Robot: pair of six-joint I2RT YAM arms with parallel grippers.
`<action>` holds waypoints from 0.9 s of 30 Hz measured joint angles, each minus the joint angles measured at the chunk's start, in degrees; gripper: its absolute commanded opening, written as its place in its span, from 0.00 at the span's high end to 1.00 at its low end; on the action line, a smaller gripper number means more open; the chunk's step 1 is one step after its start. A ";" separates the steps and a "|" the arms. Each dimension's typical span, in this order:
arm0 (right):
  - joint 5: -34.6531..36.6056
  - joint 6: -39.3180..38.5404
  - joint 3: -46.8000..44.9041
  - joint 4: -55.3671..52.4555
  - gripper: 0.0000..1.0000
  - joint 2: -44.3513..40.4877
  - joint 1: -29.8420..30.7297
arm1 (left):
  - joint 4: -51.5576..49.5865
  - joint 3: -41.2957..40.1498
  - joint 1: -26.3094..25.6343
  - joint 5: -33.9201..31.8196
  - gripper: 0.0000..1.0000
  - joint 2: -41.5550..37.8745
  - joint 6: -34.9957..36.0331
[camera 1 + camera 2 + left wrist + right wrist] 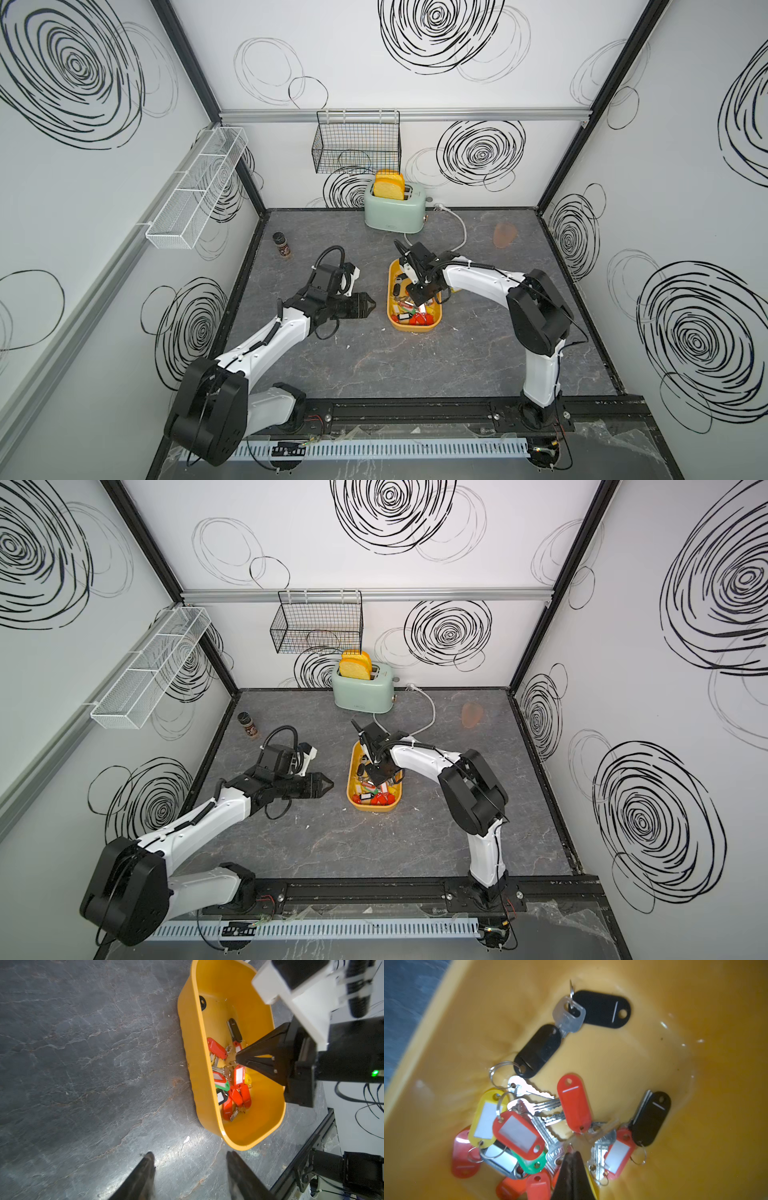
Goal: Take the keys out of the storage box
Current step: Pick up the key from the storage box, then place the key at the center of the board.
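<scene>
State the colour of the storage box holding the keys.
Yellow; the storage box shows best in the left wrist view.

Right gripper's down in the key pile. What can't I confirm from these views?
- Whether the right gripper holds any of the keys: right wrist view, its own shut fingers cover the contact.
- Key count: the pile overlaps; in both top views the right arm covers part of the storage box.
</scene>
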 measured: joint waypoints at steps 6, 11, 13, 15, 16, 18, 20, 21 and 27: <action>-2.49 1.27 0.09 0.70 0.98 -5.29 -2.75 | 0.76 0.00 0.00 0.31 0.40 0.00 -0.15; -5.49 2.84 0.09 1.86 0.98 -8.35 -5.75 | 1.07 0.00 0.00 0.48 0.40 0.00 -0.26; -6.64 3.52 0.09 2.10 0.98 -9.38 -7.21 | 1.07 0.07 -0.04 0.63 0.40 0.00 -0.26; -7.74 4.46 -0.09 2.58 0.98 -10.58 -9.35 | 1.05 0.31 -0.37 0.79 0.40 0.02 -0.26; -8.15 4.72 -0.26 2.89 0.98 -11.10 -10.43 | 1.05 0.50 -0.46 0.83 0.40 0.02 -0.26; -9.01 5.75 -0.90 3.39 0.98 -12.44 -13.25 | 1.11 1.03 -0.85 1.01 0.40 0.11 -0.24; -9.75 6.86 -1.84 4.13 0.98 -13.64 -16.17 | 1.14 1.64 -1.29 1.16 0.40 0.35 -0.24; -9.88 7.32 -2.25 4.44 0.98 -14.08 -17.35 | 1.22 1.88 -1.49 1.29 0.40 0.48 -0.24; -10.84 10.93 -6.27 6.40 0.98 -15.26 -25.97 | 1.20 3.13 -2.21 1.64 0.40 1.57 -0.17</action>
